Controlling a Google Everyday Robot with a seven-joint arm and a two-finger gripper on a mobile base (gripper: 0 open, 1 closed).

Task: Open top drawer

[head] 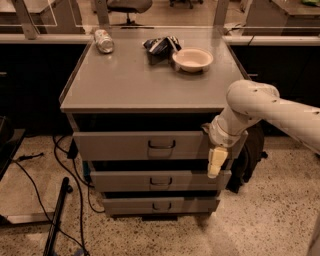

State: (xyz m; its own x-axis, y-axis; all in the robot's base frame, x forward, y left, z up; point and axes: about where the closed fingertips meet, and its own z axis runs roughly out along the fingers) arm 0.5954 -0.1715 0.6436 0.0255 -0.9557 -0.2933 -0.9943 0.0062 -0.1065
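We see a smooth white tubular arm [280, 107], bulbous at its joint, ending centre-right in a pale-yellow end effector [216, 162].

Speckled terrazzo floor [280, 220], grey metal cabinet [135, 85] at centre, black cables [75, 185] trailing at left, long counter [45, 38] behind, office chair [127, 6] beyond, warm dim light.

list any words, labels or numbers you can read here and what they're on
None can be read.
Silver metal can lying on the grey cabinet top: label too blurred.
Dark crumpled snack bag: print too blurred.
Wide grey metal top drawer front, and the pale gripper hanging at its right end: no markings visible.
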